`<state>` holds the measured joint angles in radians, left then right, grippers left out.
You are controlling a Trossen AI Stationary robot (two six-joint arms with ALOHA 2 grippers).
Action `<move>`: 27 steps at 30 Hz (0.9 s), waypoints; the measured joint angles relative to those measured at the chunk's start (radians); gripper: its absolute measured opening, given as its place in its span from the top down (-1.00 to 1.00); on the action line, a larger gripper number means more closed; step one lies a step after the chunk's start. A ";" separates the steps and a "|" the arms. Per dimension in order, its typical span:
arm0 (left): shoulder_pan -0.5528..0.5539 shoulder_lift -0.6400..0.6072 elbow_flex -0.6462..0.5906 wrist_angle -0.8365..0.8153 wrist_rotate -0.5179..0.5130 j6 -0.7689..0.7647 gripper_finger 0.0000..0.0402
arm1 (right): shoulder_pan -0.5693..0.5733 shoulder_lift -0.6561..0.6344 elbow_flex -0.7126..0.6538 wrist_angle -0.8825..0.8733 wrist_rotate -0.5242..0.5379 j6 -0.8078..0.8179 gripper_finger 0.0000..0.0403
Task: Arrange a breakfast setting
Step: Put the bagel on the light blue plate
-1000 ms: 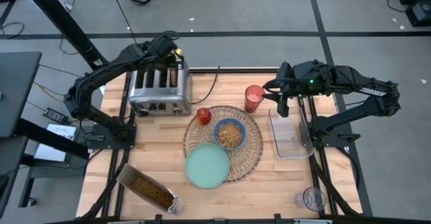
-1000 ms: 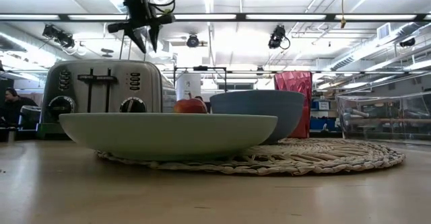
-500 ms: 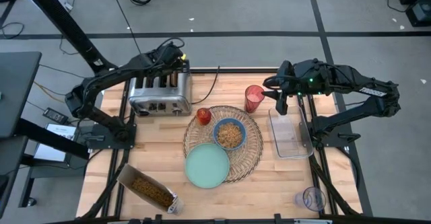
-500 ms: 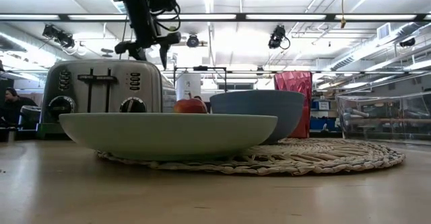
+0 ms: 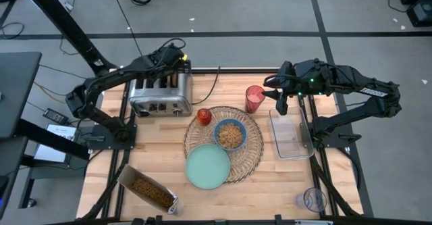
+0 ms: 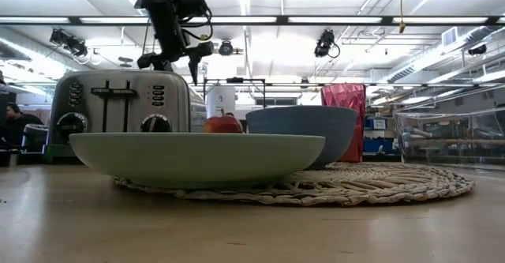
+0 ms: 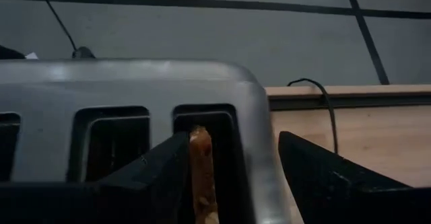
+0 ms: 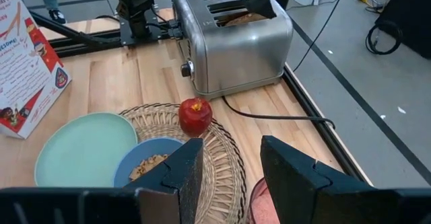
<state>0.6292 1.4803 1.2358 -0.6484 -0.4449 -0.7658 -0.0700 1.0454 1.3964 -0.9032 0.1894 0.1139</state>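
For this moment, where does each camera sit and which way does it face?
High view: overhead, straight down; both arms, toaster, placemat.
Low view: table height, level across; pale green plate, left gripper above.
Left wrist view: above toaster; jaws open astride toast slice.
Right wrist view: beyond cup, toward toaster; right gripper, red fruit.
All share the toaster.

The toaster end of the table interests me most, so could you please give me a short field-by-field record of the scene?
toaster: far left of table, toast standing in its end slot
left gripper: open, fingers either side of that toast
right gripper: over the clear tray, holding nothing visible
placemat: holds bowl of cereal, green plate, apple
red cup: beside the placemat
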 joint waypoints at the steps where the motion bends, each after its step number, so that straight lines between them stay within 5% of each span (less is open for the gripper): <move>1: -0.001 0.000 0.000 0.001 0.001 0.000 -0.18 | 0.000 0.000 0.000 0.002 0.000 0.000 0.22; 9: 0.003 0.001 0.000 -0.016 -0.030 -0.014 -0.16 | 0.000 0.000 0.000 0.011 0.000 0.015 0.22; 17: 0.007 0.023 0.003 -0.018 -0.044 -0.060 0.08 | 0.000 0.000 0.000 0.012 0.000 0.023 0.22; 27: 0.000 0.024 0.000 -0.026 0.028 -0.061 0.15 | 0.000 0.000 0.000 0.012 0.000 0.023 0.22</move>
<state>0.6297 1.5043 1.2358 -0.6749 -0.4168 -0.8268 -0.0696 1.0454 1.3968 -0.8913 0.1890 0.1364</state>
